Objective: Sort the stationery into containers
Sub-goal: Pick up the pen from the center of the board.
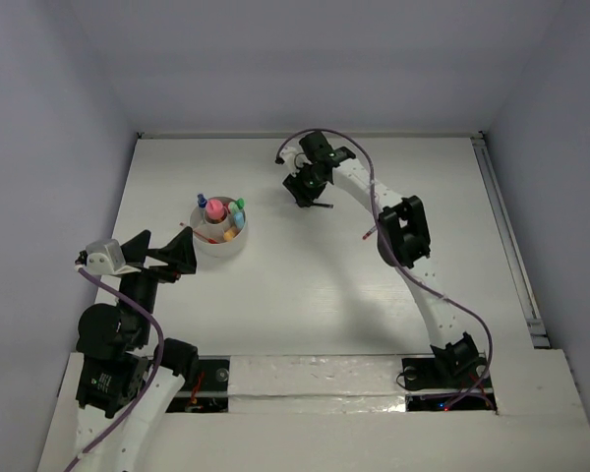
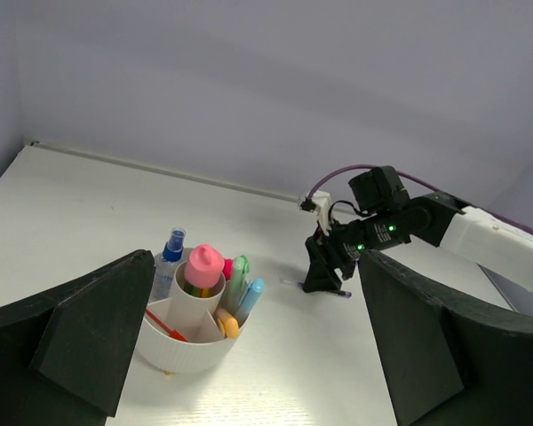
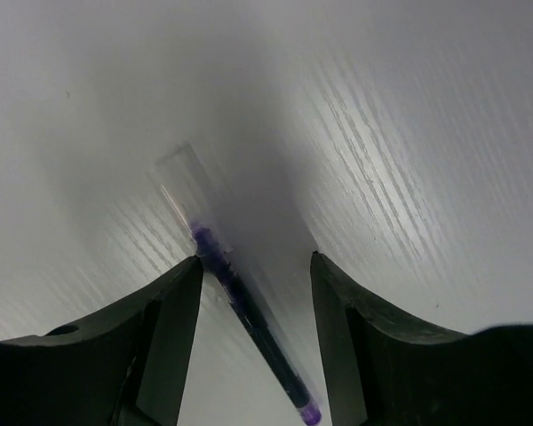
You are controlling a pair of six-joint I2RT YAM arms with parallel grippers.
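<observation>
Overhead, the white cup (image 1: 219, 246) stands on the left half of the tabletop (image 1: 305, 285), just beyond the left pincer (image 1: 167, 241). That pincer hangs low near the cup, its two dark fingers spread wide with nothing between them. From its own camera the cup sits in the gap between the fingers, apart from both.

Cup contents, left wrist view:
- pink marker (image 2: 204, 264) upright in the inner tube
- green marker (image 2: 238, 271) and a light-blue one (image 2: 251, 293) leaning at the right rim
- blue-capped bottle (image 2: 171, 253) at the back left
- orange cap (image 2: 226, 324) low in a front section
- red pen (image 2: 164, 327) slanted in the front-left section

The right arm reaches far across, to the back middle of the tabletop, well apart from the cup. Its pincer (image 3: 256, 264) points down onto the surface. In the right wrist view a thin dark-purple pen (image 3: 249, 319) with a clear end lies flat on the tabletop, slanting between the two fingers, nearer the left-hand one in that view. The fingers stand apart, and a strip of tabletop shows between the pen and the right-hand one; no grip is visible. The picture is blurred, so contact with the nearer finger cannot be told.

Between pen and cup lies only bare tabletop. A purple cable (image 1: 359, 162) loops along the right arm. A metal rail (image 1: 506, 246) runs down the tabletop's right edge, clear of both arms.
</observation>
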